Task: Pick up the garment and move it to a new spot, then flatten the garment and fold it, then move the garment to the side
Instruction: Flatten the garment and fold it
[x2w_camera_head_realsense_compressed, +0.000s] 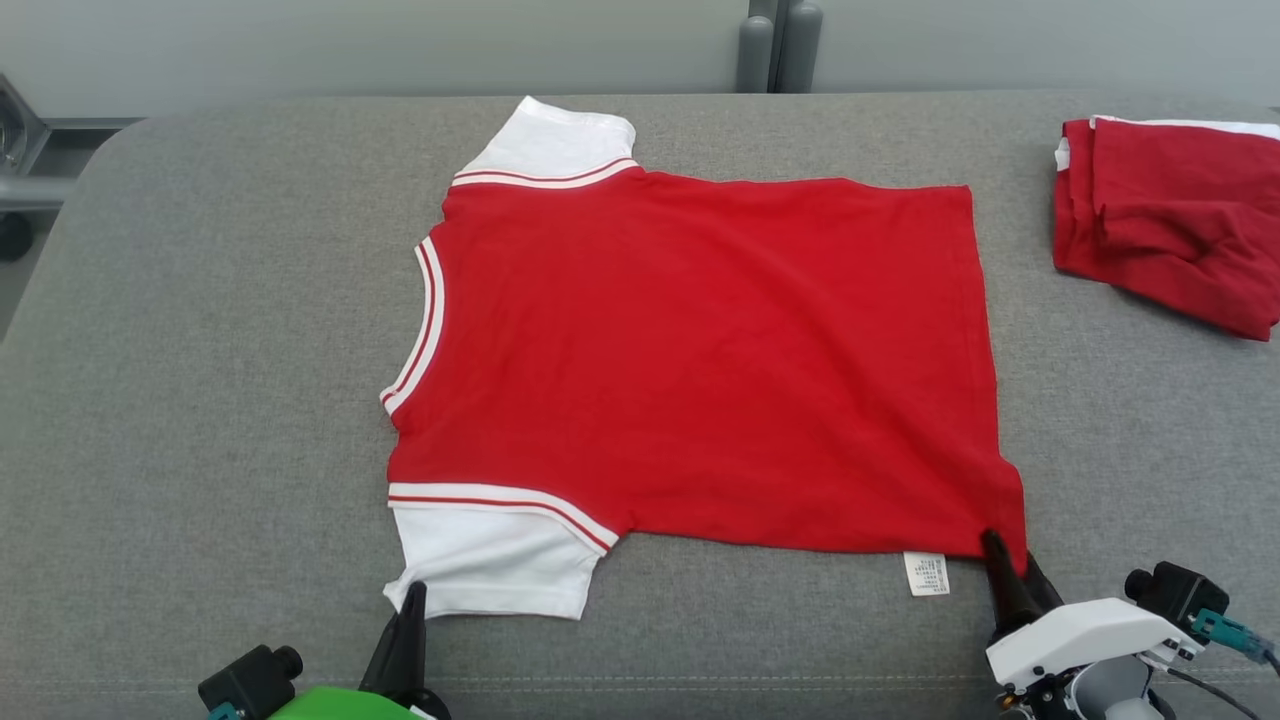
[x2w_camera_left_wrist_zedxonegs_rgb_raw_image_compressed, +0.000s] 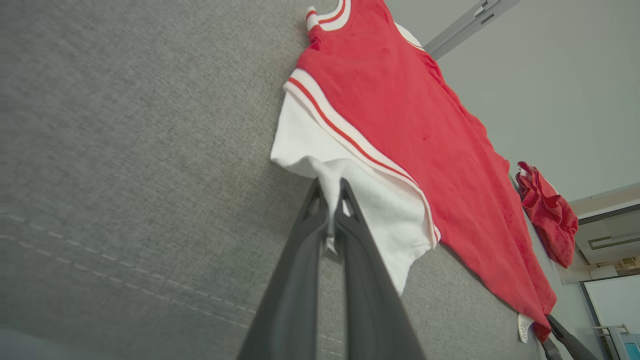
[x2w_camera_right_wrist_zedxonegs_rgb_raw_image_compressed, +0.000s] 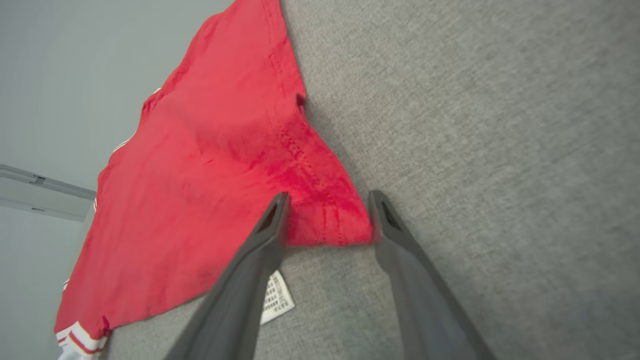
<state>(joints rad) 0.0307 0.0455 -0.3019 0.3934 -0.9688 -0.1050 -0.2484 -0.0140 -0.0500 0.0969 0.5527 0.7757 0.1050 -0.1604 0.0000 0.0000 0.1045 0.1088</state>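
A grey upholstered surface (x2w_camera_head_realsense_compressed: 200, 350) lay under everything. At lower left, the left gripper (x2w_camera_head_realsense_compressed: 414, 592) was pressed together, pinching the near white sleeve (x2w_camera_head_realsense_compressed: 495, 560) of the red T-shirt (x2w_camera_head_realsense_compressed: 700, 370), which lay spread flat across the centre. At lower right, the right gripper (x2w_camera_head_realsense_compressed: 1010, 552) stood spread astride the hem corner (x2w_camera_right_wrist_zedxonegs_rgb_raw_image_compressed: 330, 220). A second red garment (x2w_camera_head_realsense_compressed: 1170, 230) sat at upper right.

We find the red cotton shirt with white sleeves (x2w_camera_head_realsense_compressed: 700, 370) flat on the grey fabric counter (x2w_camera_head_realsense_compressed: 200, 400), neckline left, hem right; the left gripper (x2w_camera_head_realsense_compressed: 412, 595) at its near sleeve, the right gripper (x2w_camera_head_realsense_compressed: 1008, 555) at its near hem corner; a crumpled red cloth bundle (x2w_camera_head_realsense_compressed: 1170, 220) far right, behind.
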